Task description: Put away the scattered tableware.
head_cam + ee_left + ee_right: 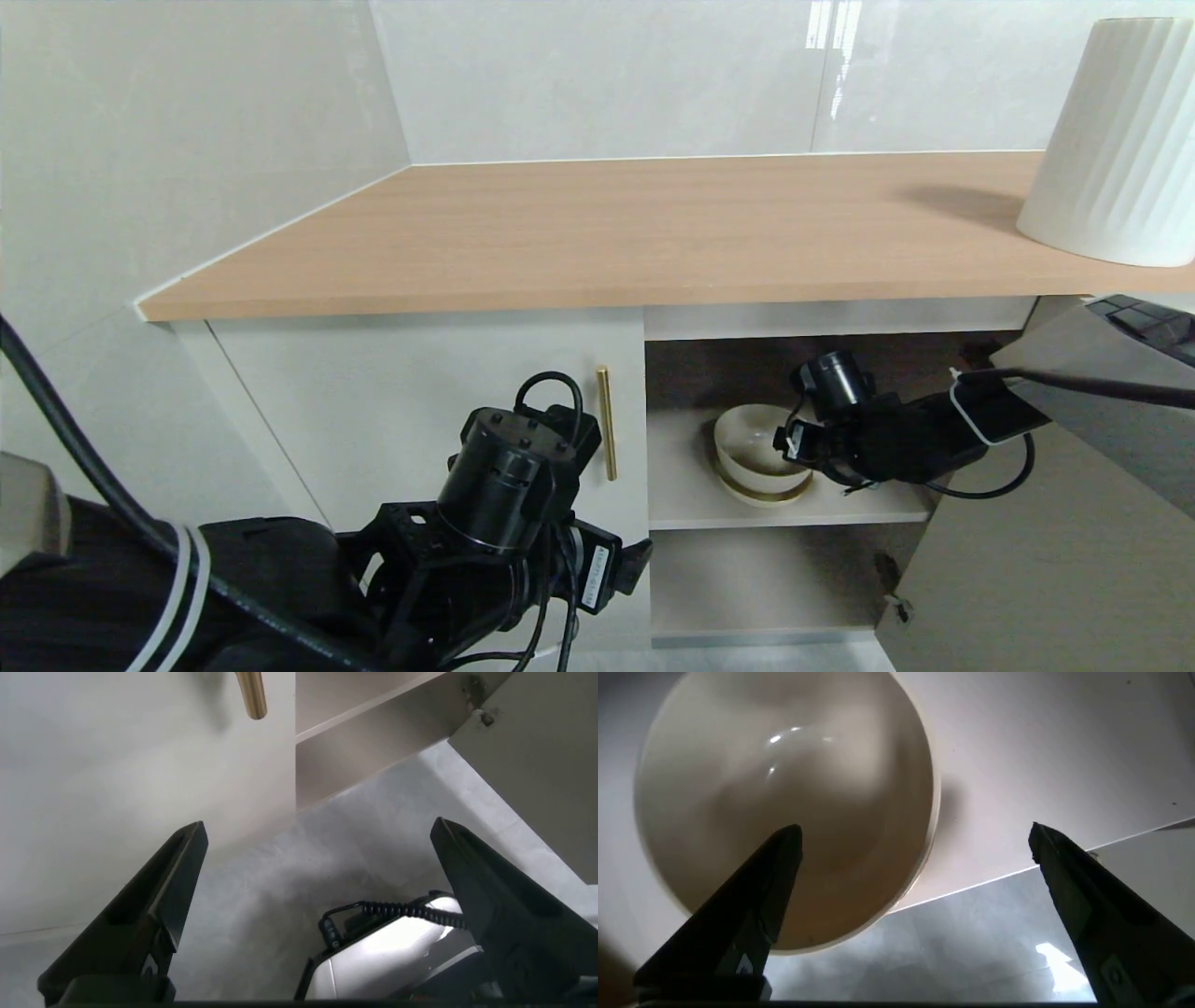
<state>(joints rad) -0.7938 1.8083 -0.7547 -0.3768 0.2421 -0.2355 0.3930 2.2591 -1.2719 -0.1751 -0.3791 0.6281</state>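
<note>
A cream bowl (747, 443) sits on the cabinet's middle shelf (691, 504), resting on top of a gold-rimmed dish (761, 492). My right gripper (792, 441) is inside the open cabinet right beside the bowl. In the right wrist view the bowl (785, 803) lies just beyond the right gripper (913, 833), which is open, its fingers spread wide and apart from the rim. My left gripper (318, 826) is open and holds nothing, hanging low in front of the closed left door, above the grey floor.
The wooden countertop (607, 233) carries a white ribbed cylinder (1116, 140) at the far right. The right cabinet door (1027, 560) stands swung open toward me. A gold handle (606, 422) is on the closed left door. A lower shelf (747, 597) lies beneath.
</note>
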